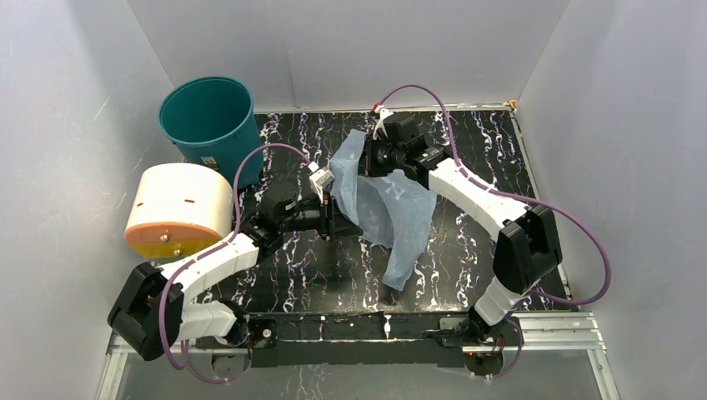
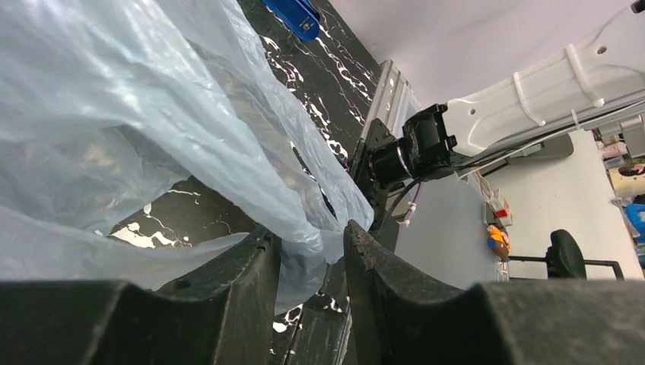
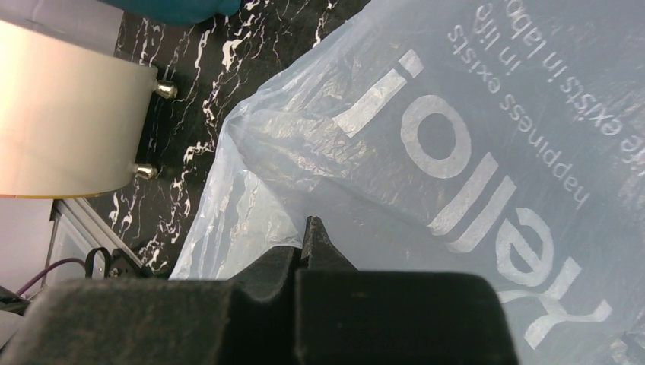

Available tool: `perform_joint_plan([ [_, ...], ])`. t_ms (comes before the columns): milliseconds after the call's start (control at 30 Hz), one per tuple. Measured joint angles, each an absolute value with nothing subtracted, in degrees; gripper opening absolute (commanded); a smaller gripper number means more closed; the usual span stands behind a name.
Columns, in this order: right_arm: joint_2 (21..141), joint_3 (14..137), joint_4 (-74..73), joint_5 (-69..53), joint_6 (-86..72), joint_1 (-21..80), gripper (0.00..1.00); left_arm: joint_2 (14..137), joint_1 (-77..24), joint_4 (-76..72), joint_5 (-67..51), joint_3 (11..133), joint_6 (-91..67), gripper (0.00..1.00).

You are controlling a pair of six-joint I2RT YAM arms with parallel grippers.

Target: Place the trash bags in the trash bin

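Top: trash bag (image 1: 392,212) hangs over the desk (image 1: 475,133); trash bin (image 1: 208,117) far left. Left wrist: film sits inside the left claw (image 2: 312,236); I cannot tell its grip. Right wrist: right claw (image 3: 313,228) clenched on the bag. Risk: thin film slipping or tearing.

The bag (image 3: 426,91) is thin, crinkly, glossy plastic. The bin (image 1: 218,142) is smooth plastic. The table (image 1: 479,137) looks marbled.

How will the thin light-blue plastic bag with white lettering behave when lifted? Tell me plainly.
Likely floppy: the thin light-blue plastic bag hangs in crinkled folds from the right gripper. Probably very light: the black marbled tabletop shows through its film. Perhaps slippery, given the glossy sheen.
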State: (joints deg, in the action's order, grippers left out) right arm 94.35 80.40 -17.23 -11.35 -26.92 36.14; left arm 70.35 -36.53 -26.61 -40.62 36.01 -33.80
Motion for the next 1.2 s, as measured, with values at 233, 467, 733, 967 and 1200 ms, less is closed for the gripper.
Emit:
perform_joint_plan([
  [233, 96.09, 80.49, -17.30, -13.26, -27.68, 35.75, 0.00, 70.41, -36.56, -26.04, -40.47, 36.01, -33.67, 0.42],
  [467, 96.07, 80.18, -16.86, -14.90, -28.49, 35.79, 0.00, 71.37, -36.58, -27.27, -39.86, 36.03, -33.80, 0.54],
  [733, 96.05, 80.01, -16.56, -16.25, -28.77, 35.81, 0.00, 77.91, -36.99, -33.74, -40.36, 35.97, -37.78, 0.41],
  [967, 96.03, 80.01, -16.58, -15.79, -28.75, 35.79, 0.00, 74.96, -37.28, -31.81, -40.42, 35.97, -36.93, 0.35],
  [1200, 96.03, 80.05, -16.64, -15.53, -28.71, 35.73, 0.00, 71.31, -37.28, -25.17, -40.18, 36.60, -33.47, 0.00],
])
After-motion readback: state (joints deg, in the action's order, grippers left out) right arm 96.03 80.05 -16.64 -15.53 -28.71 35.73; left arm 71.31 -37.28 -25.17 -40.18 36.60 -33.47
